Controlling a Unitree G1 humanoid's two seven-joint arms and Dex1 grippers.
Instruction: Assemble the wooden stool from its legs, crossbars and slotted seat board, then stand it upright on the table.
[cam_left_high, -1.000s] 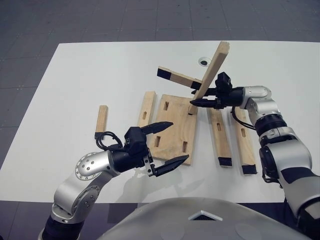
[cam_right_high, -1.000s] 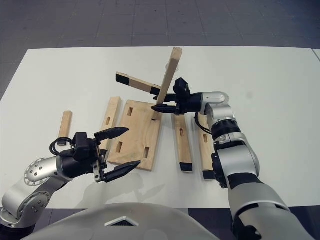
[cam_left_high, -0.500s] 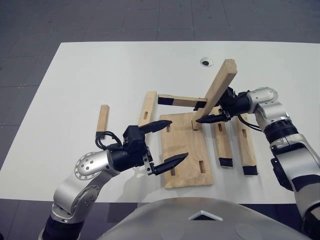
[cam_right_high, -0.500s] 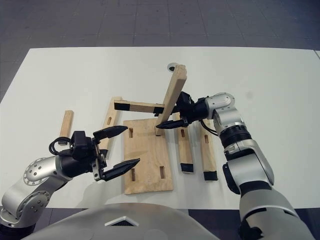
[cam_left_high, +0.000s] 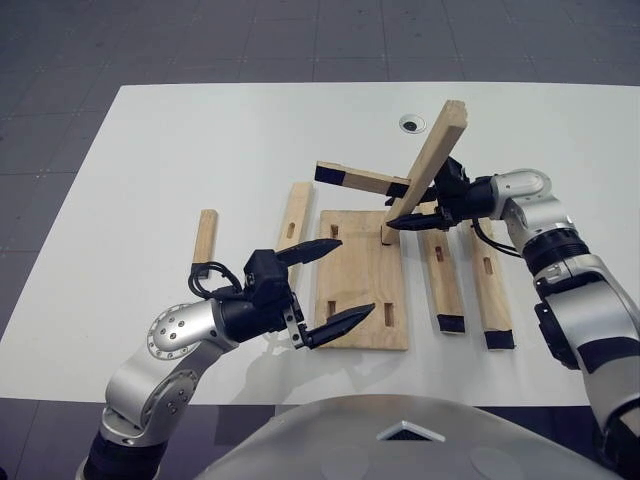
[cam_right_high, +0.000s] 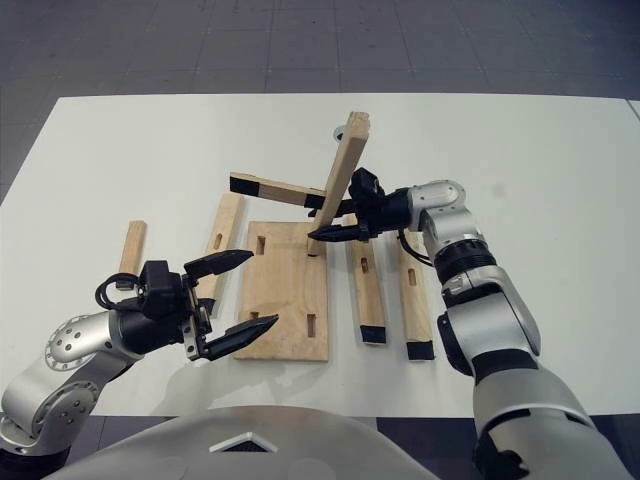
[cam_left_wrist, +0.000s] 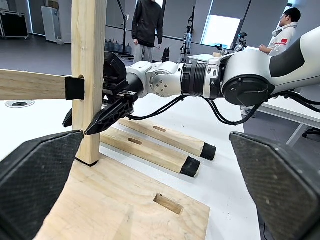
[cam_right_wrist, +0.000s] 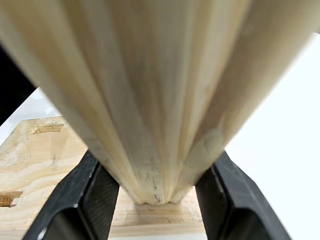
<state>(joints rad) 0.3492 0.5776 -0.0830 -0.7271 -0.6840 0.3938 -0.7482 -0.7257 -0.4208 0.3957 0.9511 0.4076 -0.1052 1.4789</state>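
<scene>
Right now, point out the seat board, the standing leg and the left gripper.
seat board (cam_left_high: 362, 226), left eye view, far bare part.
standing leg (cam_left_high: 433, 150), left eye view, upper shaft.
left gripper (cam_left_high: 357, 275), left eye view, between fingertips.

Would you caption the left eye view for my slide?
Right pincer grips a leg standing on the seat board; left pincer hovers open.

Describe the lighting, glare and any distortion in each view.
Left eye view: even overhead light on the white table, no glare. Left wrist view: the window behind is the brightest patch; the left gripper, open, sits dark in the foreground. Right wrist view: the upright leg, clamped close to the lens by the right gripper, flares wide toward the camera.
</scene>
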